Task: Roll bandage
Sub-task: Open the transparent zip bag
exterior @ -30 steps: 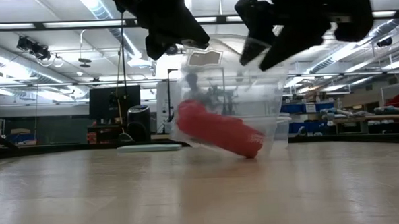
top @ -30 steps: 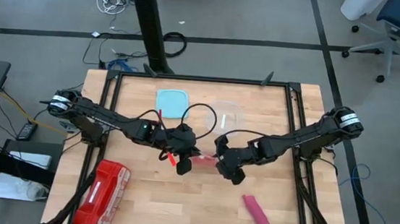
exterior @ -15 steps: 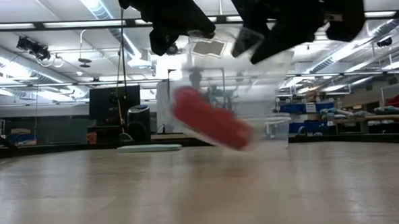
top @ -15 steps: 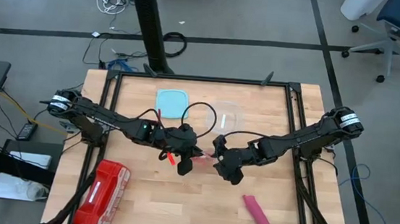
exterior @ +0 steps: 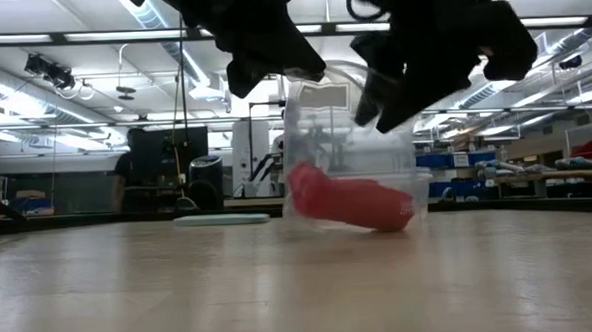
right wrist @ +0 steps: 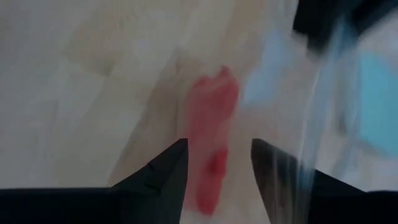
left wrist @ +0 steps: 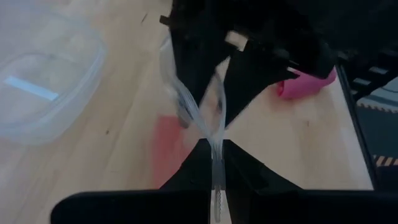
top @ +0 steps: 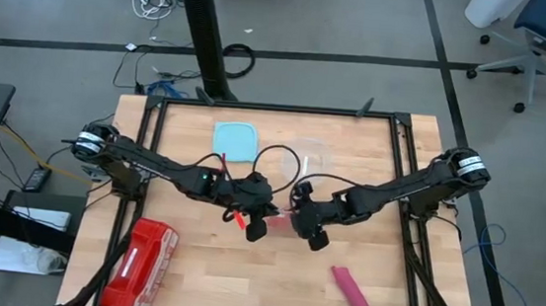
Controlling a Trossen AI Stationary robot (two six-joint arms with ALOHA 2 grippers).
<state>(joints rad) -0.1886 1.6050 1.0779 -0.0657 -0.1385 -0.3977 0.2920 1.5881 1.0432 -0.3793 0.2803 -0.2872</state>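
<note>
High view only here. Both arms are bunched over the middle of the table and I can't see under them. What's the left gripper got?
Observer: In the left wrist view, the left gripper is shut on the film of a clear plastic bag.
Operator: Anything in the bag?
Observer: Yes. The low view shows a red lump lying in the bottom of it.
Operator: And the right gripper, is it on the bag too?
Observer: The right wrist view shows the right gripper open with nothing between its fingers; the red lump lies beyond them.
</note>
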